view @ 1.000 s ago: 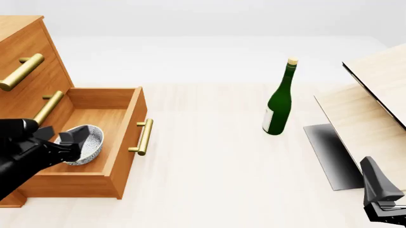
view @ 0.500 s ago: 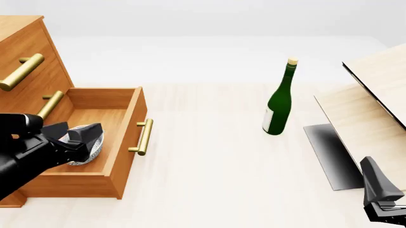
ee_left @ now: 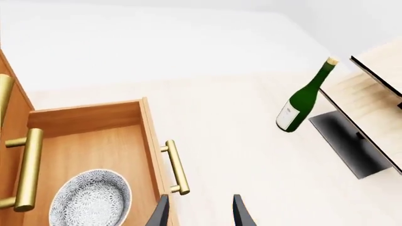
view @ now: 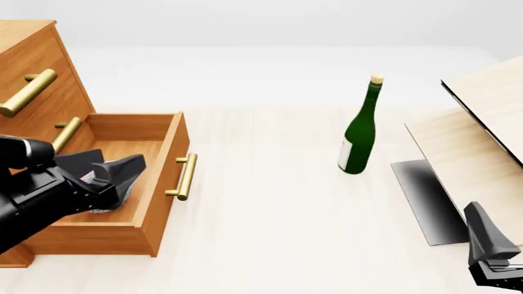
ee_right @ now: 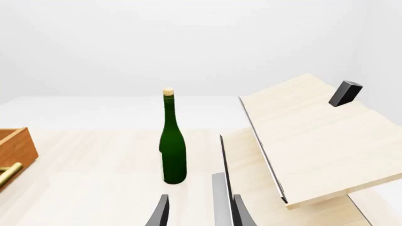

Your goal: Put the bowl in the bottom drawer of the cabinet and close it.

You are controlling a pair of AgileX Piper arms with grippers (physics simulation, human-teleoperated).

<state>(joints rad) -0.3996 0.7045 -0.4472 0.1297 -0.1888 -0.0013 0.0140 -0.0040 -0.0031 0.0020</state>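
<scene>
The white speckled bowl (ee_left: 91, 201) lies upright on the floor of the open bottom drawer (view: 166, 177), which is pulled out of the orange-brown cabinet (view: 33, 73). In the front view my left arm covers nearly all of the bowl. My left gripper (view: 119, 163) (ee_left: 199, 214) is open and empty. It hovers above the drawer, over its front panel and close to the brass handle (ee_left: 176, 167). My right gripper (view: 482, 223) (ee_right: 199, 214) is open and holds nothing, low at the near right, far from the cabinet.
A green bottle (view: 358, 141) with a cork stands upright mid-table. Pale wood panels (view: 482, 141) lean at the right over a dark shadowed base (view: 425, 196). A small dark block (ee_right: 345, 92) sits on the top panel. Two upper drawers are shut.
My left gripper has let go of the bowl, lifted and moved right toward the drawer's front. The bowl stays in the drawer. The right arm has not moved.
</scene>
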